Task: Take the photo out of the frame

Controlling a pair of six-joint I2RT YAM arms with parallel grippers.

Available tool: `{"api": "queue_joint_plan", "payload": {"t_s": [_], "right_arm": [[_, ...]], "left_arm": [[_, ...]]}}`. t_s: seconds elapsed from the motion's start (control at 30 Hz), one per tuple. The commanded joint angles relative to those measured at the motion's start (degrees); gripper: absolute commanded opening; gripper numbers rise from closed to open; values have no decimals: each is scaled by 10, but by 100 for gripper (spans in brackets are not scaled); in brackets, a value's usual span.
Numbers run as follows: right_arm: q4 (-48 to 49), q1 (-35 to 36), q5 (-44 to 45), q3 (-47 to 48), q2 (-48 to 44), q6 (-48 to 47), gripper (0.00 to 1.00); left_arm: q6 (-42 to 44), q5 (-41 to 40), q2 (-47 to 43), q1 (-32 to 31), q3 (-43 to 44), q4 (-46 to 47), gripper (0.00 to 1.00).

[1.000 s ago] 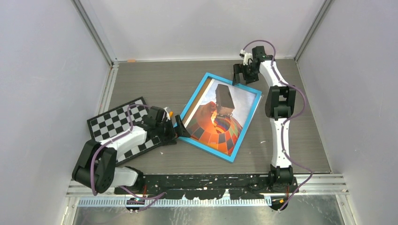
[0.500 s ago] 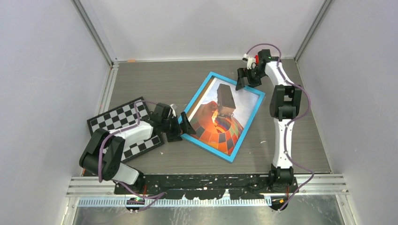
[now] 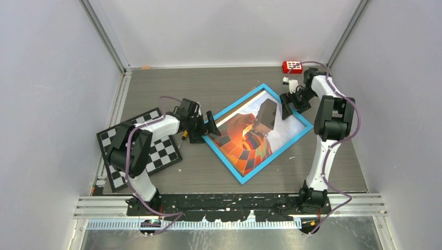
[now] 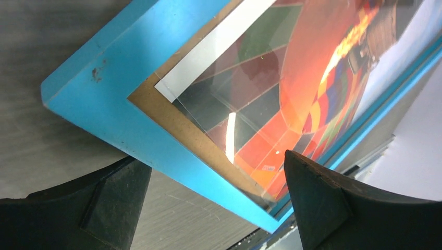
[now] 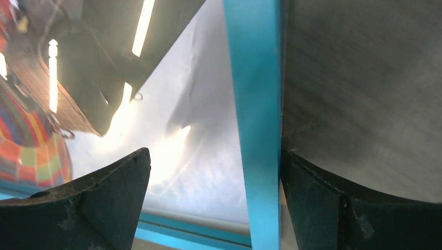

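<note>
The frame point(image 3: 224, 159), with a thin bright-blue border, lies skewed in the middle of the table, picture side up. In it sits the photo point(image 3: 245, 135) of an orange-red balloon. My left gripper point(image 3: 206, 125) stands open at the frame's left corner. In the left wrist view the gripper point(image 4: 216, 205) straddles the blue border point(image 4: 104, 88); one finger is over the photo point(image 4: 292, 104), and brown backing shows along the edge. My right gripper point(image 3: 289, 104) is open at the far right edge. There the gripper point(image 5: 216, 208) straddles the border point(image 5: 255, 104), its right finger point(image 5: 339, 208) against the outer side.
A black-and-white chequered board point(image 3: 138, 148) lies at the left under my left arm. A red block point(image 3: 292, 66) sits at the back right corner. Grey walls close in the table on three sides.
The frame has swung round and shifted right. My left gripper moved up and right to its left corner. My right gripper moved right, uncovering the red block.
</note>
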Motion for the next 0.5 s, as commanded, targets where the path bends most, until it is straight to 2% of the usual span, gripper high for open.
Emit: {"api": "queue_joint_plan", "payload": {"t_s": [0.0,0.23,0.47], "right_arm": [[-162,22,-51,-115,18,-19,95],[-167,21,-42,-218,-38,-56,95],[-173,23,-38,-286,-70,-76,96]], "left_arm": [[70,-37,73,-7,67,28,100],[101,-37,155,-4,174,6,100],[170,-14,225,-2,291,-31,100]]}}
